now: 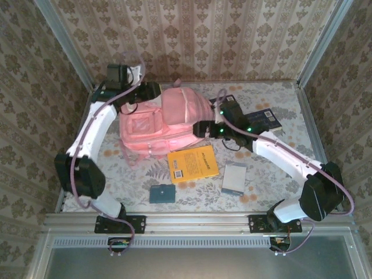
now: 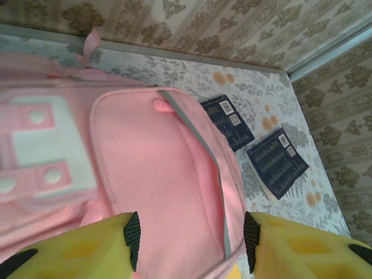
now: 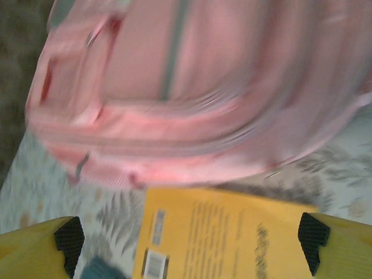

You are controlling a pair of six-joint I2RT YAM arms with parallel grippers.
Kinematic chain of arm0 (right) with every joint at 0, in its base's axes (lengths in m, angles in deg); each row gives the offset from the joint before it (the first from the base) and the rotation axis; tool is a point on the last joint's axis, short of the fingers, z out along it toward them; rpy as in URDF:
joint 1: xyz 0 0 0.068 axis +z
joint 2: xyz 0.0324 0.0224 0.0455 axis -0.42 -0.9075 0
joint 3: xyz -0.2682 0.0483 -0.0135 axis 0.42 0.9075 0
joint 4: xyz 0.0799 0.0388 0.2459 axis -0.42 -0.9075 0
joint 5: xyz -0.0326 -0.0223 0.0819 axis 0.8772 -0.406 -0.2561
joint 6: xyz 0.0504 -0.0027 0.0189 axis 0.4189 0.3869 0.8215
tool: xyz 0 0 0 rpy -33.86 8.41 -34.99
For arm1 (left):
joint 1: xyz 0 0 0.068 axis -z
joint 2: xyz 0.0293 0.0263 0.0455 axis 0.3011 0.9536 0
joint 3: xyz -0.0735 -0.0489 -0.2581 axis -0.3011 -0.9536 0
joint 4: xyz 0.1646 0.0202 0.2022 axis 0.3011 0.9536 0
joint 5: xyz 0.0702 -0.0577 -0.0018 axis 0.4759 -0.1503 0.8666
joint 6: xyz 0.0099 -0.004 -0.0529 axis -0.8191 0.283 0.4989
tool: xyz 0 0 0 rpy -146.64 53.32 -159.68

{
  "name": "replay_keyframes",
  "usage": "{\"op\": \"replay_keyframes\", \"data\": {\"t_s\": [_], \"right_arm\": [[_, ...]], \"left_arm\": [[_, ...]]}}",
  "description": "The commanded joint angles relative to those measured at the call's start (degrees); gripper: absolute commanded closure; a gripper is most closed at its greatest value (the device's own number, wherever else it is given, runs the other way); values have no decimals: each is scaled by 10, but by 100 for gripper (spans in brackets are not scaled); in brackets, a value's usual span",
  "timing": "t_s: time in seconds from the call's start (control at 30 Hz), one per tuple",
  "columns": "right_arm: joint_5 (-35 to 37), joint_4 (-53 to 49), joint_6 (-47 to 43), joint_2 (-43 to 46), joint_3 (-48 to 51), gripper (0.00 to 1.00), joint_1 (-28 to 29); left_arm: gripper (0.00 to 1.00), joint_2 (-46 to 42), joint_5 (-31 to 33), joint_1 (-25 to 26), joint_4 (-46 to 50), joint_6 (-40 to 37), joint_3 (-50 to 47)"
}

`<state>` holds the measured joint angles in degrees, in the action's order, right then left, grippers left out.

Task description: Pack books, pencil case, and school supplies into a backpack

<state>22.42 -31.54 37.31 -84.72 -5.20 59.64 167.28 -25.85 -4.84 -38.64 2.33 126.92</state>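
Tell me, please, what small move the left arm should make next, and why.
Probably keep opening the left end effector and move it away from the backpack: it hangs open astride the pink fabric beside the grey zip, which looks shut, and the yellow book lies outside on the table.

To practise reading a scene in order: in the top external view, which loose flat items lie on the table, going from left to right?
dark teal rectangle → orange-yellow book → silver-grey framed pale rectangle → dark navy book
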Motion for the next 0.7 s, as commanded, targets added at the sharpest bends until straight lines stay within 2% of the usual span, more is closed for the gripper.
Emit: {"op": "replay_keyframes", "data": {"t_s": [0.0, 0.1, 0.2, 0.33, 0.5, 0.67], "right_arm": [[2, -87, -144, -13, -40, 2, 90], [40, -155, -218, -67, -77, 0, 176], [61, -198, -271, -128, -114, 0, 247], [90, -222, -318, -211, -156, 0, 312], [84, -244, -337, -289, -206, 0, 347], [74, -254, -337, -322, -224, 0, 355]], "left_arm": [[48, -110, 70, -11, 16, 39, -79], [47, -212, 100, -25, 23, 45, -166], [46, -293, 146, -32, 55, 16, -218], [43, -364, 212, -33, 92, -11, -266], [41, -420, 263, -33, 96, -31, -327], [36, -470, 280, -30, 68, -33, -377]]}}
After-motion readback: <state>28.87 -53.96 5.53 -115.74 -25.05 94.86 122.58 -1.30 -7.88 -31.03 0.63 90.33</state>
